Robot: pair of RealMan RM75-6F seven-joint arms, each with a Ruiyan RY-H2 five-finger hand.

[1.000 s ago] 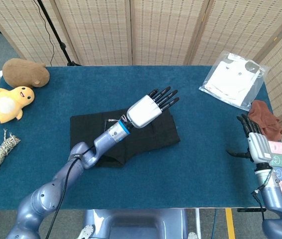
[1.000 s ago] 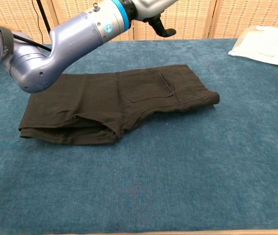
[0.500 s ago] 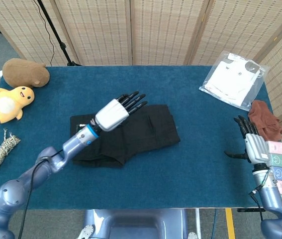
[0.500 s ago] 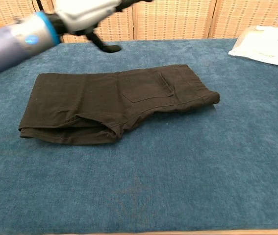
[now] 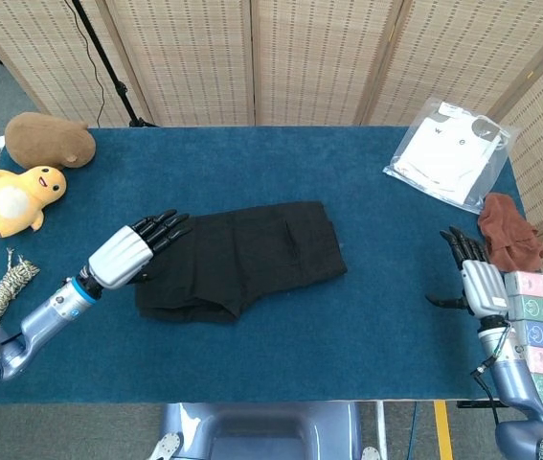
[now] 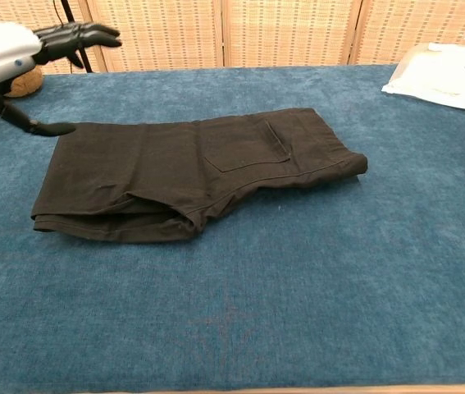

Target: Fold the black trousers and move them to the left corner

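Worktop [image 5: 252,355], blue cloth cover. Entries left to right.

Far left edge, off the task: brown plush [image 5: 49,140] at 10 o'clock, yellow duck toy [image 5: 14,198] below it, rope coil [image 5: 5,287] at 9 o'clock.

Left robot hand [image 5: 135,247]: fingers apart and stretched, holding nothing, hovering just over the left end of the black trousers [image 5: 242,257]. Chest view shows the same hand [image 6: 19,49] raised above the fabric, thumb pointing down near the hem.

Black trousers: folded into a compact stack, centre of the worktop, back pocket facing up. Not yet in the left corner.

Judgement: fold looks done; the step in hand is the transfer. To do it well, bring the left hand down at the 9 o'clock end, get the fingers under every layer, pinch the full stack, then drag or lift slowly leftward so the layers do not splay.

Right side: bagged white garment [image 5: 449,153] at 2 o'clock, reddish cloth [image 5: 510,230] near 3 o'clock. Right robot hand [image 5: 472,278]: fingers apart, empty, idle at the right edge.
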